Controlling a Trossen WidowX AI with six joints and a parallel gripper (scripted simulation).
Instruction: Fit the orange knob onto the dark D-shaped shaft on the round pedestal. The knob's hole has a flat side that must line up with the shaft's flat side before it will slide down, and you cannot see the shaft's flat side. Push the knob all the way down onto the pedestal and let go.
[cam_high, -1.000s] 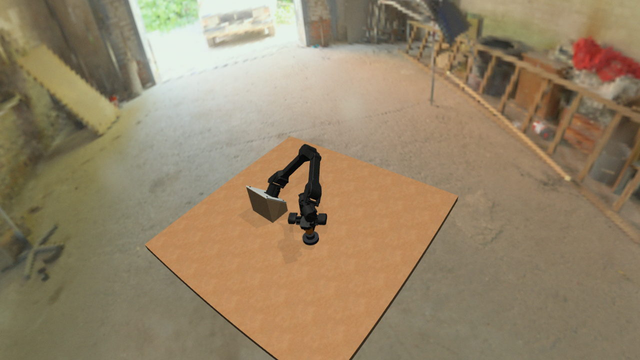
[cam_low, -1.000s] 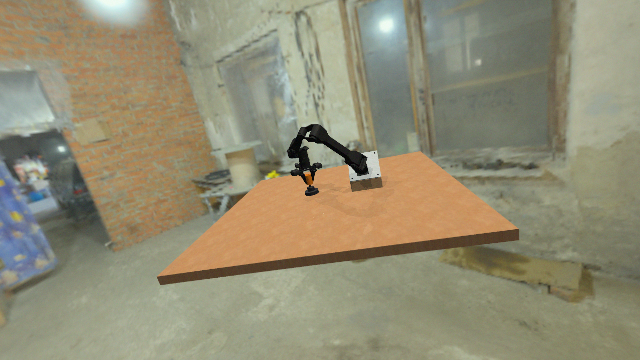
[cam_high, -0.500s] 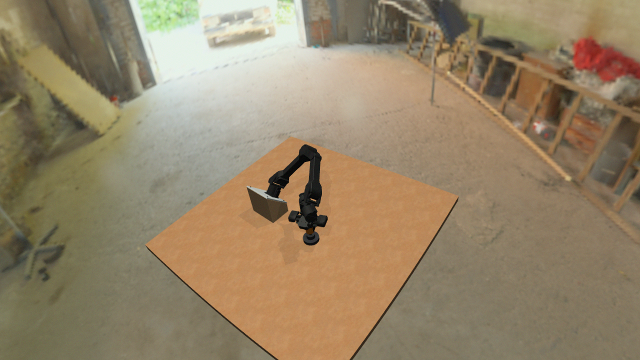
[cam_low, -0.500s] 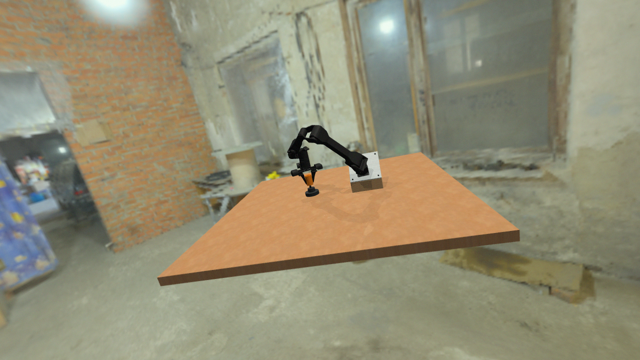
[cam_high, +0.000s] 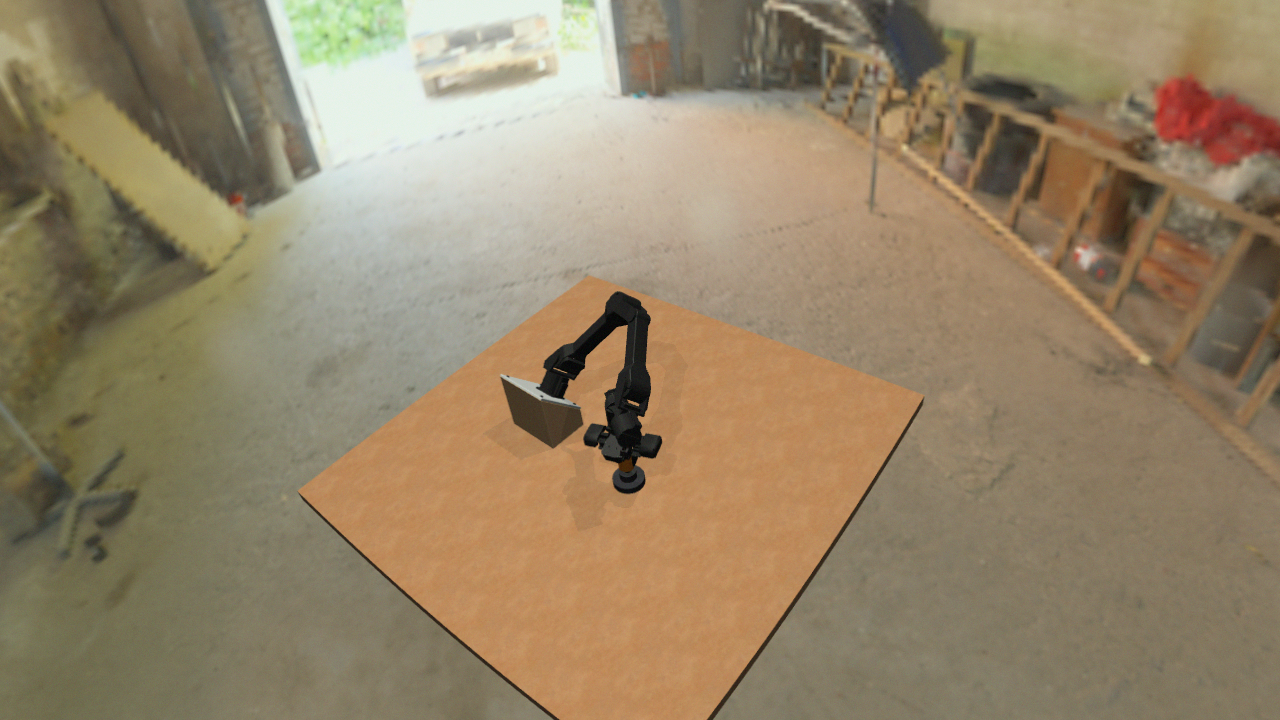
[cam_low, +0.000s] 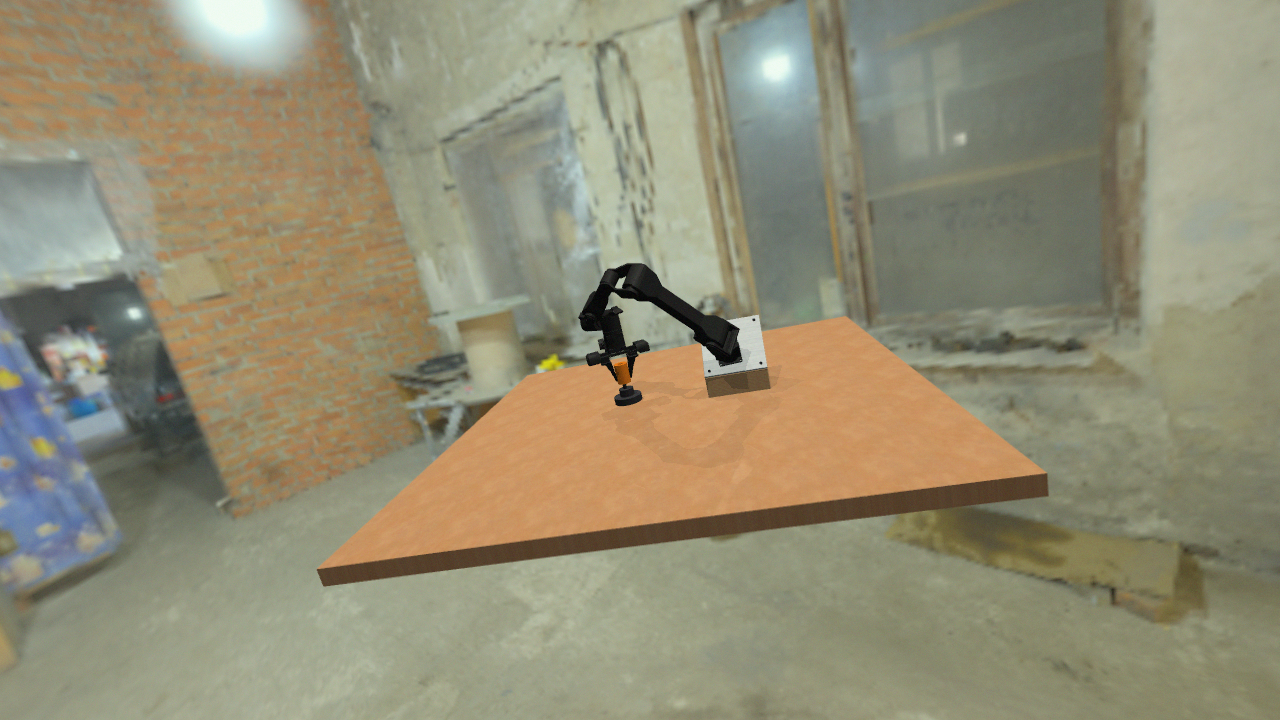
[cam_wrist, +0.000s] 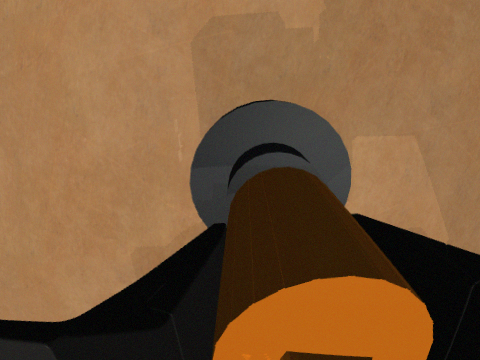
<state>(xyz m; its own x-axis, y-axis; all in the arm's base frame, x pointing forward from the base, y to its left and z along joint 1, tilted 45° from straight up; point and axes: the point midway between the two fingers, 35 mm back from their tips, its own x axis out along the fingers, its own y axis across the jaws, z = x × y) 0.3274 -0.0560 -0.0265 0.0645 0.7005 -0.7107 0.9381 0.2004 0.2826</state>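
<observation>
Room: an old room with a rough floor (cam_high: 760, 232) (cam_low: 447, 573), all around and lower than the gripper's flat table (cam_high: 537, 555) (cam_low: 644, 483) (cam_wrist: 75, 100).
Brick wall: red-orange (cam_low: 295, 179), far behind the gripper, on the left in the outside view.
Gripper: its black fingers (cam_high: 626, 462) (cam_low: 623, 379) point down and pinch the knob from two sides.
Orange knob: a tall, round piece (cam_high: 626, 466) (cam_low: 623, 370) (cam_wrist: 325, 320) between the gripper's fingers, over the round stand.
Shaft: a thin dark bit (cam_low: 624, 386) peeks out under the knob; I cannot tell if its tip is in the hole.
Round pedestal: dark (cam_high: 628, 484) (cam_low: 628, 399) (cam_wrist: 280, 120), on the table right below the gripper. The knob is not all the way down on it.
Black arm: it bends up and over (cam_high: 637, 353) (cam_low: 675, 306), from the gripper to the block.
Block: a box with a pale top (cam_high: 546, 419) (cam_low: 738, 382), to the right of the gripper in the outside view, well apart.
</observation>
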